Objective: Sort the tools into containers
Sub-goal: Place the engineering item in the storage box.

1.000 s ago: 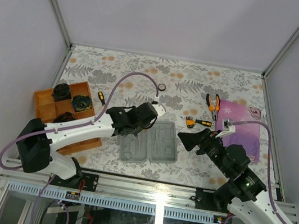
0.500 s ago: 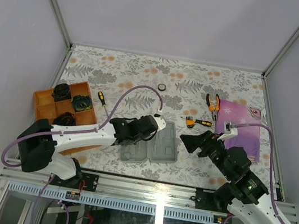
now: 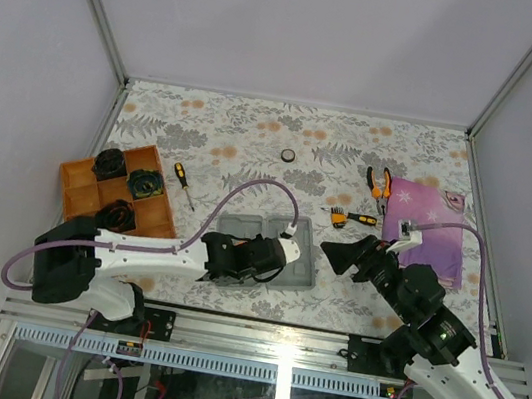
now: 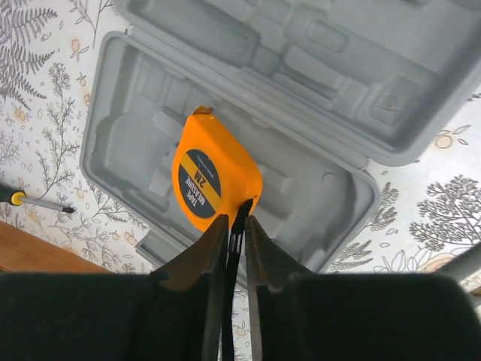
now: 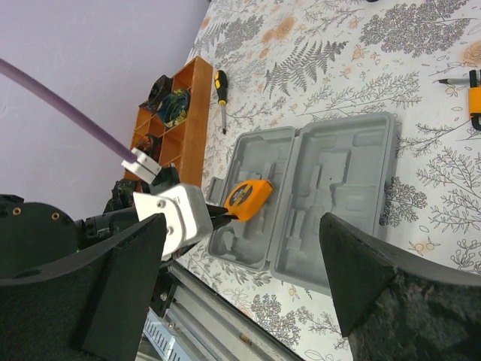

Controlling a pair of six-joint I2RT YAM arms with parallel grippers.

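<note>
Roughly, by size. Floral table (image 3: pixel 208 119) carries everything.

Case (image 5: pixel 346 188): grey, open flat, both moulded halves facing up. Left arm reaches across its middle.

Tray (image 3: pixel 80 192): orange, divided into compartments, left of the case and apart from it. Dark items sit in several compartments; I cannot tell what they are.

Cloth (image 3: pixel 432 204): purple, right of the case, well apart.

Right gripper (image 3: pixel 330 252): just right of the case, above the table. Fingers spread wide, nothing between them.

Left gripper (image 4: pixel 234 222): over the case's left half. Jaws are almost together, pinching a thin black tab (image 4: pixel 231 263) that runs from the tape measure.

Tape measure (image 4: pixel 214 177): orange, label up, tilted, over the case half on the tray side. Whether it rests on the recess floor I cannot tell.

Pliers (image 3: pixel 379 184): beyond the case to the right, next to the cloth's far corner.

Bit set (image 3: pixel 338 219): just beyond the case's far right corner, on the table.

Screwdriver (image 3: pixel 183 180): beyond the case's far left corner, between case and tray.

Ring (image 3: pixel 288 155): small, black, straight beyond the case, well apart.
</note>
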